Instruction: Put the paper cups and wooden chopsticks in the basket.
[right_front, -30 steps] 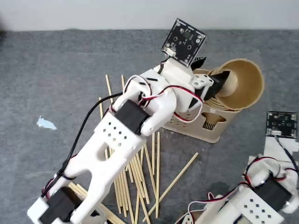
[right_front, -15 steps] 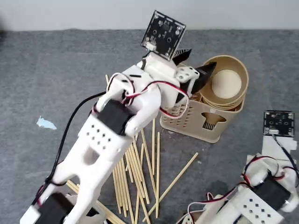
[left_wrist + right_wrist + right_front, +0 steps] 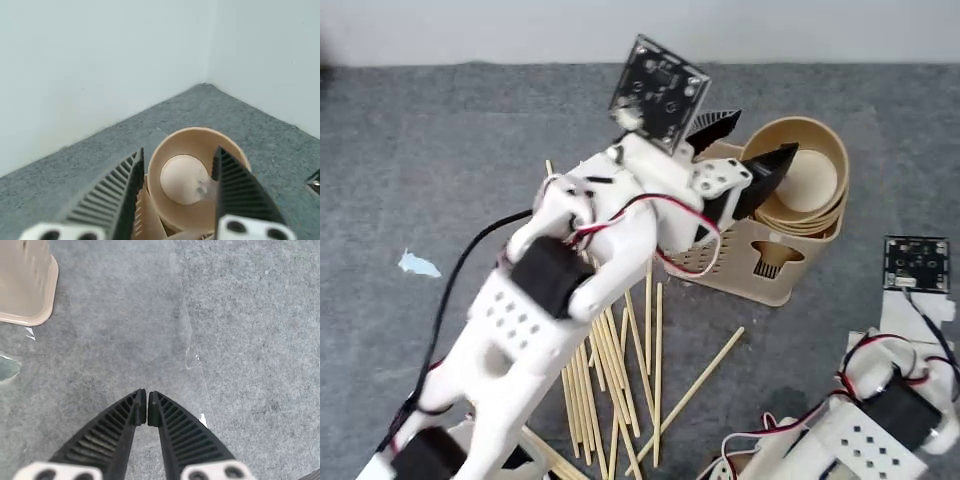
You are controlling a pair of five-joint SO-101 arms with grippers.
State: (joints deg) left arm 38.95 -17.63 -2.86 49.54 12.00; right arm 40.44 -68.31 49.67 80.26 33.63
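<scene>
Several paper cups [image 3: 810,180] sit nested in the beige basket [image 3: 760,268] at the table's right rear, mouths facing up and toward me. My left gripper [image 3: 760,135] hangs open just above them, holding nothing; in the left wrist view its fingers [image 3: 120,190] frame the top cup [image 3: 192,175] without touching it. Many wooden chopsticks [image 3: 620,370] lie scattered on the grey mat in front of the basket, partly hidden under the left arm. My right gripper [image 3: 146,395] is shut and empty over bare mat near the basket's corner [image 3: 27,295].
The right arm [image 3: 880,420] rests at the table's front right corner. A small blue scrap [image 3: 418,265] lies on the mat at the left. A white wall closes off the back edge.
The left gripper stayed open and drew back a little above the stack in the basket. The right arm has stayed still.
</scene>
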